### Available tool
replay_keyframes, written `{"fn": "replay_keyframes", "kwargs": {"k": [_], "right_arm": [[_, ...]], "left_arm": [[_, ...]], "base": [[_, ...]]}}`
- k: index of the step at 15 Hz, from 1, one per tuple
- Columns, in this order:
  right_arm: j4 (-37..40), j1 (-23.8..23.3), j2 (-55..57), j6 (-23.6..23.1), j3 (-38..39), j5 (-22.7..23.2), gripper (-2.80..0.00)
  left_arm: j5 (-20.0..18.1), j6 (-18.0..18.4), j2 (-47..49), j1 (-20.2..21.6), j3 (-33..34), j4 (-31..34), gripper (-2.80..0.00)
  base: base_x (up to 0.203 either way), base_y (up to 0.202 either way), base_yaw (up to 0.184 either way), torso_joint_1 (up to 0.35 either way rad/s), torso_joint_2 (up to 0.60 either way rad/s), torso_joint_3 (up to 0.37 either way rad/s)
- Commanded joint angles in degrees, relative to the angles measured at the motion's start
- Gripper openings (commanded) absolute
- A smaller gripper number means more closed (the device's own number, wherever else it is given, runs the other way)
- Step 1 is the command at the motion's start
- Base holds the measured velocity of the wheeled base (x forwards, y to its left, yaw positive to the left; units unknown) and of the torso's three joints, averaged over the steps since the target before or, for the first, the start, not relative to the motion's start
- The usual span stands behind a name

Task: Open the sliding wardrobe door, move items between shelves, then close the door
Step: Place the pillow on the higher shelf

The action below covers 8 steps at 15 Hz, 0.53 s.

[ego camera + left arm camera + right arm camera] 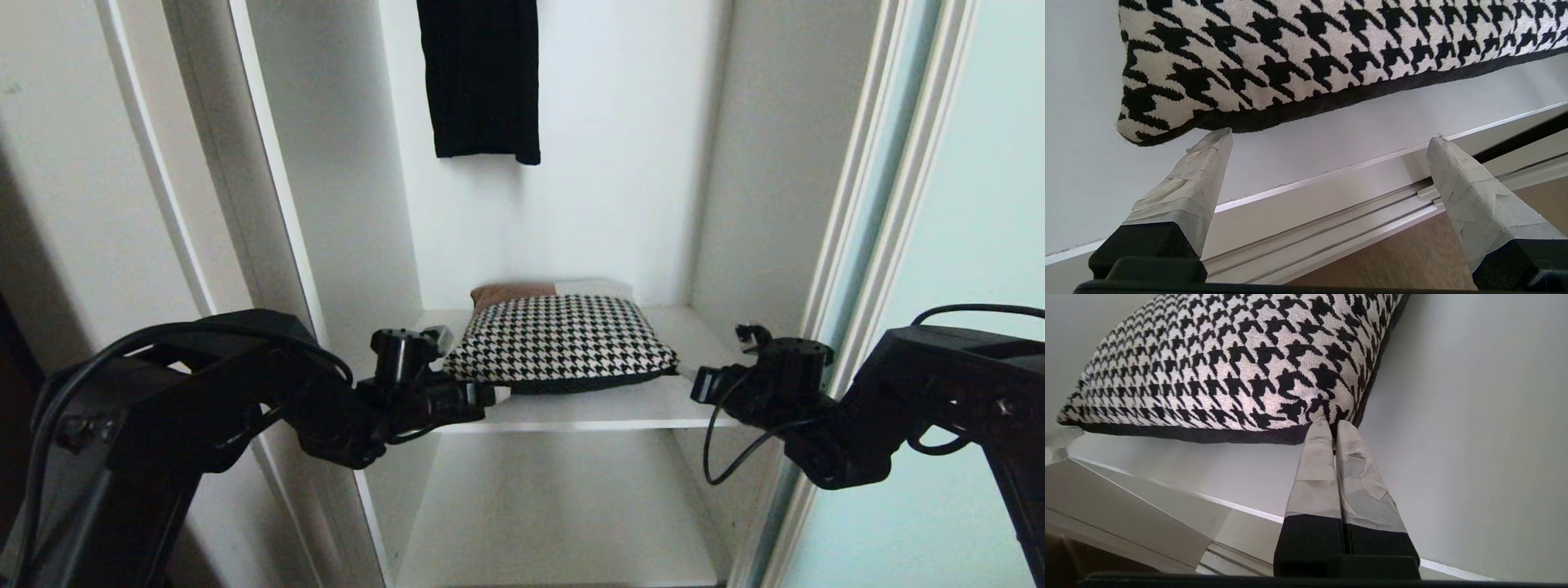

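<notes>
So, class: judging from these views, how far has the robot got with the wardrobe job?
Done: the sliding wardrobe door stands open. In hand: the right gripper, jaws shut, pinches the houndstooth bundle's corner on the upper shelf; the left gripper waits open. Left: moving it, closing the door.

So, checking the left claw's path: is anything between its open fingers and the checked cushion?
Nothing: in the left wrist view only bare white shelf separates the left claw from the checked cushion.
</notes>
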Motion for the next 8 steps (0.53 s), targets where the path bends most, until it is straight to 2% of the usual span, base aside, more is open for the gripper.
{"fn": "replay_keyframes", "kwargs": {"k": [1, 2, 8], "right_arm": [[-0.35, 0.05, 0.75, 0.19, -0.45, 0.13, -2.80], [-0.44, 0.05, 0.95, 0.22, -0.92, 0.05, 0.00], [-2.03, -0.56, 0.03, 0.22, 0.19, 0.06, 0.00]], "left_arm": [[-0.17, -0.04, 0.17, -0.02, -0.07, -0.36, 0.00], [-0.17, -0.04, 0.09, -0.02, -0.07, -0.36, 0.00], [-0.17, -0.04, -0.55, -0.02, 0.47, -0.36, 0.00]], "base": [[0.000, 0.000, 0.000, 0.000, 0.00, 0.000], [0.000, 0.000, 0.000, 0.000, 0.00, 0.000], [0.000, 0.000, 0.000, 0.000, 0.00, 0.000]]}}
